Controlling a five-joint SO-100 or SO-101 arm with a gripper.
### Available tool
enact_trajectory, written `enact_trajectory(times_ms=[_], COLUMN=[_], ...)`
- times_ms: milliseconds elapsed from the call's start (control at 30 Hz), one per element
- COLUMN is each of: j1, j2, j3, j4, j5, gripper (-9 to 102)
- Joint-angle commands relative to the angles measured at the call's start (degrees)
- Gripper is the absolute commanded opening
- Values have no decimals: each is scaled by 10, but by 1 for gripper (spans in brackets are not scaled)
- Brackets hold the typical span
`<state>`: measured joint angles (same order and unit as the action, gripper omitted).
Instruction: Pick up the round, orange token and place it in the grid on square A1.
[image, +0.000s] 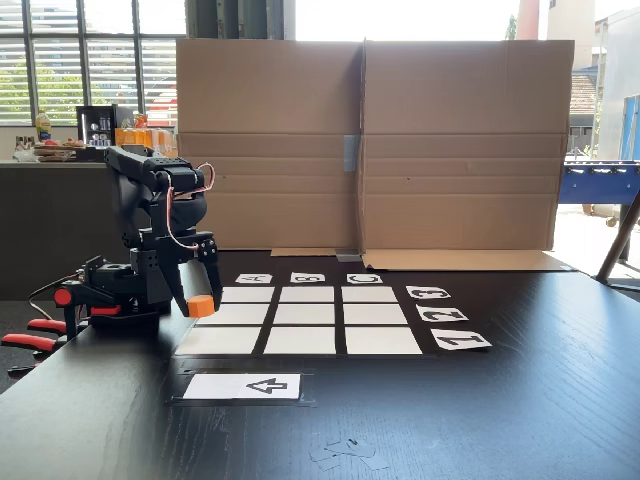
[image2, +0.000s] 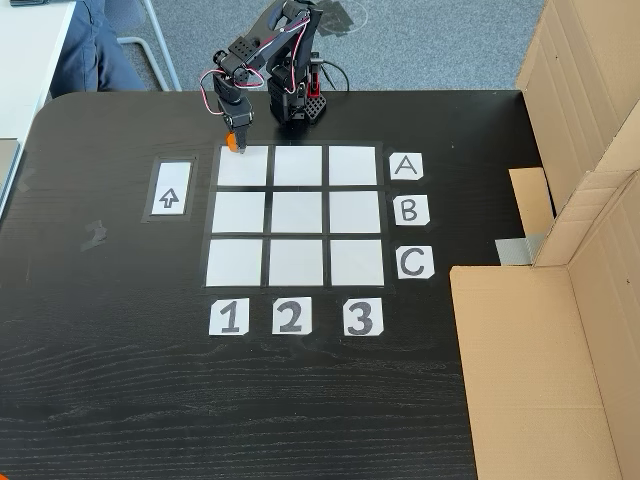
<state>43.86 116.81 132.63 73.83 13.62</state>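
The orange token (image: 202, 306) (image2: 233, 143) sits between the fingertips of my black gripper (image: 199, 298) (image2: 234, 136), which is shut on it and points down. In a fixed view from above, the token is at the upper left corner of square A1 (image2: 243, 166), the top left grid (image2: 296, 213) cell. In a fixed view from the table's side, square A1 (image: 217, 340) is the near-left cell, and the token hangs just above and behind its left edge. I cannot tell whether the token touches the paper.
A white card with a black arrow (image: 243, 386) (image2: 168, 190) lies beside the grid. A cardboard wall (image: 370, 140) (image2: 590, 150) stands along the table's right side in the view from above. Red clamps (image: 35, 335) hold the arm's base. A person's leg (image2: 95, 45) is by the table corner.
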Motion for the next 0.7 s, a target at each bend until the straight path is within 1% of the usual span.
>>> enact_trajectory(times_ms=[0,667], j1=[-4,-34], j2=[-17,-69], j3=[1,18], j4=[-16,-63], j5=[-7,-11], gripper=[3,4])
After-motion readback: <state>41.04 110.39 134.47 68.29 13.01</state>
